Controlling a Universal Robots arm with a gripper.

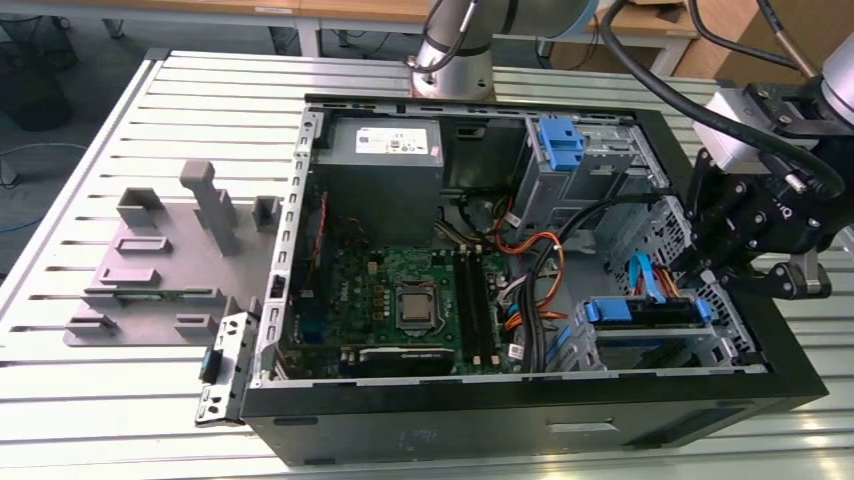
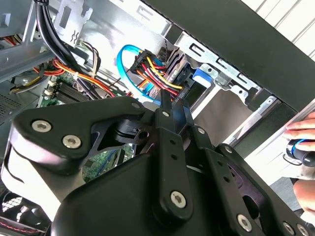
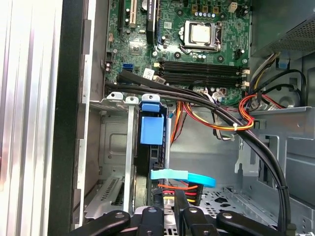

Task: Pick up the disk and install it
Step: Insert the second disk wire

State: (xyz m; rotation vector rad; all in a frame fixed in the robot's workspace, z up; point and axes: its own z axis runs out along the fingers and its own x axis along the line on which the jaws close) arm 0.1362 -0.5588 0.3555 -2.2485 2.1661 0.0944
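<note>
The disk (image 3: 149,147) sits on edge inside the drive cage of the open computer case (image 1: 534,420), and its blue carrier tab (image 3: 150,129) faces the motherboard. In the exterior view the disk's blue rails (image 1: 641,312) show in the cage at the case's front right corner. My gripper (image 1: 694,272) hangs over that corner at the exterior view's right. Its fingers are slightly apart with nothing visibly between them, in both wrist views (image 2: 172,105) (image 3: 172,199). The tips stand right at the disk's cable end, beside the blue data cable (image 3: 184,176) and the red-yellow power plug (image 2: 155,78).
A grey power-supply box (image 1: 384,145) and a bare blue bracket (image 1: 561,145) sit at the case's far side. Thick black cables (image 3: 236,128) cross above the cage. A grey fixture plate (image 1: 160,270) lies at the exterior view's left. A person's hand (image 2: 301,129) is beside the case.
</note>
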